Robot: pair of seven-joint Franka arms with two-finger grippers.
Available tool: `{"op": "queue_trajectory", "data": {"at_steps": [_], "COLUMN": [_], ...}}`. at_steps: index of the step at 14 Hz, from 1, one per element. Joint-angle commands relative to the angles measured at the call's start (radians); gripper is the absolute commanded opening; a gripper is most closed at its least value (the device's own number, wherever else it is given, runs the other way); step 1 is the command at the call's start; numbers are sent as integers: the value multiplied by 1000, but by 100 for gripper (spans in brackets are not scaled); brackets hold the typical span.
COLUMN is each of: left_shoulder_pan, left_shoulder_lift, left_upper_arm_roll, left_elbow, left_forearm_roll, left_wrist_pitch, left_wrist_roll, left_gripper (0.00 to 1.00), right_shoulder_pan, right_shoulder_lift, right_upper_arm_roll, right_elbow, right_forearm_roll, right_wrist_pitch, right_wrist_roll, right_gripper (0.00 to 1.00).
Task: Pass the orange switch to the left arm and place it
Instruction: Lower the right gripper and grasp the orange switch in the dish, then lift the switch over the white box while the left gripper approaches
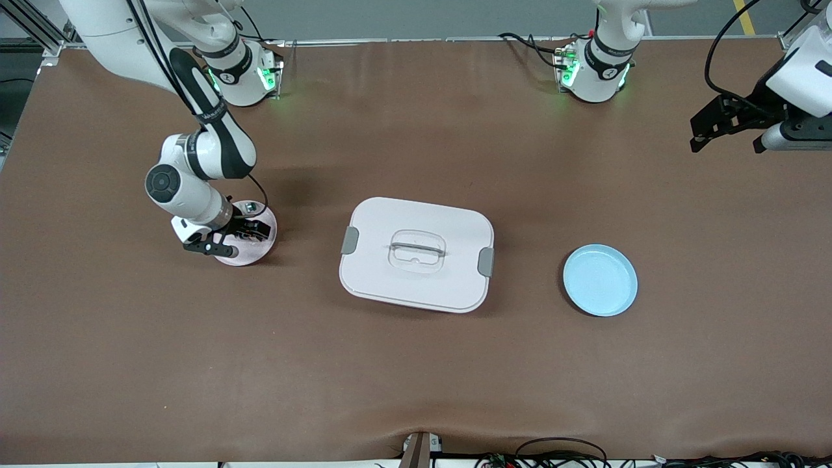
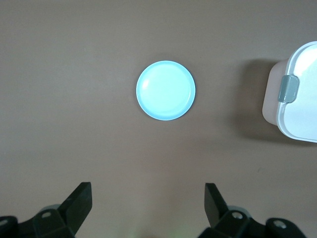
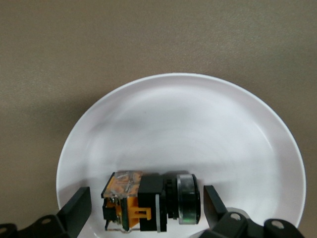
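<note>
Blue plate [image 1: 600,280] beside box [image 1: 416,254], apart; right pincer [image 3: 143,208] spread astride orange switch [image 3: 148,202] (ungripped); left pincer [image 2: 148,206] wide, empty.

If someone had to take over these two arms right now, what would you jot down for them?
Right gripper: open, low over the white plate, fingers either side of the orange switch, not yet gripping.
Left gripper: open, waiting up over the left arm's end of the table.
Box: mid-table, lid on, between the white plate and the blue plate.
Done: approach.
Left: grasp, pass to the left gripper, avoid the box.
</note>
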Motion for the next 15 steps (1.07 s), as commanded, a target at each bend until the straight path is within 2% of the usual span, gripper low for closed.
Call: {"op": "queue_trajectory", "data": {"at_steps": [1,2,3,6,9,13,15], "left_shoulder_pan": [3,3,3,3,3,-1,-1], "left_shoulder_lift": [-4,-4,-4,-4,-1,6,6], "left_upper_arm_roll": [-2,-2,-2,-2,-2,-3,-3], "left_elbow": [2,2,2,4,4,5,5], "left_forearm_roll": [-19,-17,-19,-19,-19,-22,-34], "left_wrist_pitch": [-7,-7,-7,-6,-6,-4,-4], "left_wrist_roll": [9,9,9,9,7,-5,-8], "left_gripper": [100,100,100,100,100,100,100], "right_shoulder_pan": [1,1,-1,-3,-3,20,43], "right_shoulder_lift": [-6,-7,-7,-20,-84,-103,-100], "right_upper_arm_roll": [0,0,0,0,1,17,20], "right_elbow": [-11,-11,-11,-5,38,239,335], "right_forearm_roll": [-5,-5,-5,-3,0,14,87], "right_wrist_pitch": [5,5,0,-41,-198,-488,-599], "right_wrist_roll": [18,20,35,90,181,398,486], "right_gripper": [39,3,0,0,0,0,0]}}
